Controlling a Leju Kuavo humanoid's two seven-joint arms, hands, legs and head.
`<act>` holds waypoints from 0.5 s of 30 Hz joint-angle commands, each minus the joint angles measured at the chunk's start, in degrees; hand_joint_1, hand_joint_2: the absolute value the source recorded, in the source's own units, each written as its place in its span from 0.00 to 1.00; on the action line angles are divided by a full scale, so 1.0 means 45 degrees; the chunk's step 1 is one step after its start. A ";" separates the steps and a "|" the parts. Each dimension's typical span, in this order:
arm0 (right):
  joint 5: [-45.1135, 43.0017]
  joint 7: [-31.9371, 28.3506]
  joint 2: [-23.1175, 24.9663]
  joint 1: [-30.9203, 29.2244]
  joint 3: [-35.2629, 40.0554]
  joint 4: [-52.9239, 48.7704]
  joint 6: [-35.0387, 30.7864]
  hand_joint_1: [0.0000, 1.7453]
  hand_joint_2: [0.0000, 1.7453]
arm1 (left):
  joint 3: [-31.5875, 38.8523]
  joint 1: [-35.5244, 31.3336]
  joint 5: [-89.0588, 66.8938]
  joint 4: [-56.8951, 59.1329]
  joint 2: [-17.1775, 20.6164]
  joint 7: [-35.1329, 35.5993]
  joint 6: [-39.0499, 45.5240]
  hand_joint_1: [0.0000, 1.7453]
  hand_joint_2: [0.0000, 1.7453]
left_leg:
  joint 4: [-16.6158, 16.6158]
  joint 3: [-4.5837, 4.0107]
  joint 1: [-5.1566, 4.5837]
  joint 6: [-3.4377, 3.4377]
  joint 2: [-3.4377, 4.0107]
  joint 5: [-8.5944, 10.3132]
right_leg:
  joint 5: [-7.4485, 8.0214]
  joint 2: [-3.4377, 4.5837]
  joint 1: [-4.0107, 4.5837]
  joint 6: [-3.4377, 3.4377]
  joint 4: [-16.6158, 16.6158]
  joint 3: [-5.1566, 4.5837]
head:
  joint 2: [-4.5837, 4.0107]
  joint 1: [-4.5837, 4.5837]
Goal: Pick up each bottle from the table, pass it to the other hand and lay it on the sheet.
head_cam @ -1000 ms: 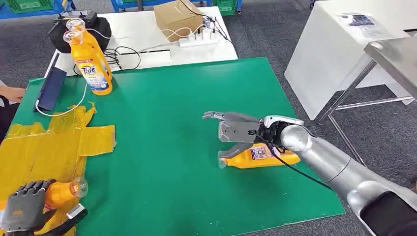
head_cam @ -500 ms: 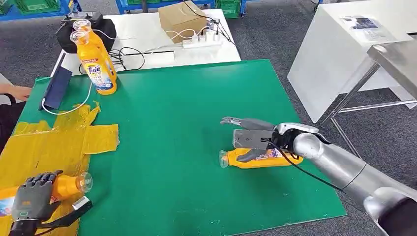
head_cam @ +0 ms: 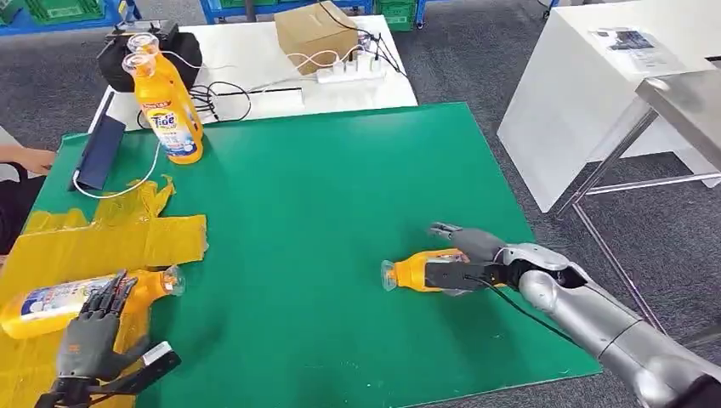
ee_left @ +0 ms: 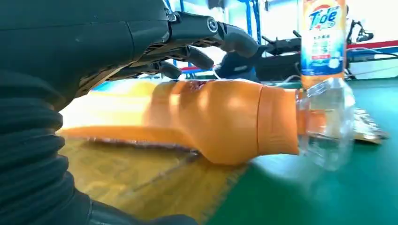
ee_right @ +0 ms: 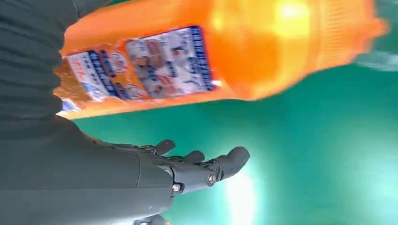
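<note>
The right hand (head_cam: 463, 259) is lying over a bottle (head_cam: 417, 271) on its side on the green mat (head_cam: 323, 212). Its fingers (ee_right: 225, 164) are stretched out with mat showing between them and the bottle, so it is spread apart and clamped on nothing; whether the thumb is touching the bottle I cannot tell. The bottle's clear cap is pointing toward the robot's left.

The left hand (head_cam: 89, 336) is hovering just beside a second bottle (head_cam: 76, 297), fingers apart and arching above its orange body in the wrist view, holding nothing. That bottle is lying flat on the yellow sheet (head_cam: 93, 246), its cap reaching over the sheet's edge onto the mat.

Two more bottles are standing upright at the mat's far left corner, with a dark tablet (head_cam: 98, 153) and white cable beside them. Behind, a white table (head_cam: 246, 59) is carrying a cardboard box (head_cam: 315, 34) and a power strip (head_cam: 349, 72). A person's hand (head_cam: 30, 159) is resting at the left edge.
</note>
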 commanded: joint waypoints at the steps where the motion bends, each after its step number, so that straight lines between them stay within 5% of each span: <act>1: 0.0793 0.0032 0.0279 0.0248 -0.0415 0.1046 0.0175 0.00 1.00 | -0.0125 0.0175 0.0073 -0.0107 -0.0762 -0.0197 -0.0179 0.00 1.00 | -0.0017 0.0010 -0.0001 0.0011 -0.0019 0.0000 | 0.0000 0.0024 -0.0002 -0.0018 -0.0013 0.0002 | 0.0000 -0.0005; 8: 0.2336 0.0515 0.0231 0.0492 -0.0148 0.2533 0.0149 0.00 1.00 | -0.0507 -0.0394 0.0142 0.0240 -0.0891 -0.0284 -0.0341 0.00 1.00 | -0.0019 -0.0002 0.0009 0.0019 -0.0016 -0.0002 | 0.0004 0.0043 0.0008 -0.0025 -0.0024 -0.0007 | 0.0000 -0.0005; 12: 0.2363 -0.0027 -0.0917 0.0789 0.0111 0.2847 0.1441 0.00 1.00 | -0.0907 -0.1447 0.0518 0.1284 -0.0977 -0.0601 -0.0350 0.00 1.00 | -0.0014 -0.0021 -0.0005 0.0015 -0.0050 0.0008 | -0.0004 -0.0009 -0.0004 -0.0014 -0.0015 -0.0021 | 0.0000 0.0000; 13: 0.2050 -0.0213 -0.1496 0.1196 0.0055 0.2462 0.1814 0.31 1.00 | -0.1042 -0.1820 0.0749 0.1664 -0.1027 -0.0786 -0.0278 0.00 1.00 | -0.0018 -0.0011 -0.0005 0.0026 -0.0106 0.0012 | -0.0009 -0.0029 -0.0003 -0.0026 -0.0024 0.0004 | 0.0000 0.0000; 14: 0.1893 -0.0237 -0.2004 0.1584 0.0095 0.2034 0.2142 1.00 1.00 | -0.1127 -0.2071 0.0963 0.1894 -0.1061 -0.0918 -0.0279 0.00 1.00 | -0.0017 -0.0015 -0.0006 0.0021 -0.0105 0.0014 | -0.0010 -0.0046 -0.0002 -0.0019 -0.0026 0.0000 | 0.0000 0.0000; 15: 0.1706 -0.0282 -0.2623 0.2133 0.0130 0.1397 0.2332 1.00 1.00 | -0.1263 -0.2462 0.1291 0.2210 -0.1143 -0.1111 -0.0260 0.00 1.00 | -0.0023 -0.0001 -0.0001 0.0031 -0.0149 0.0016 | -0.0013 -0.0057 0.0001 -0.0030 -0.0037 0.0025 | 0.0000 0.0000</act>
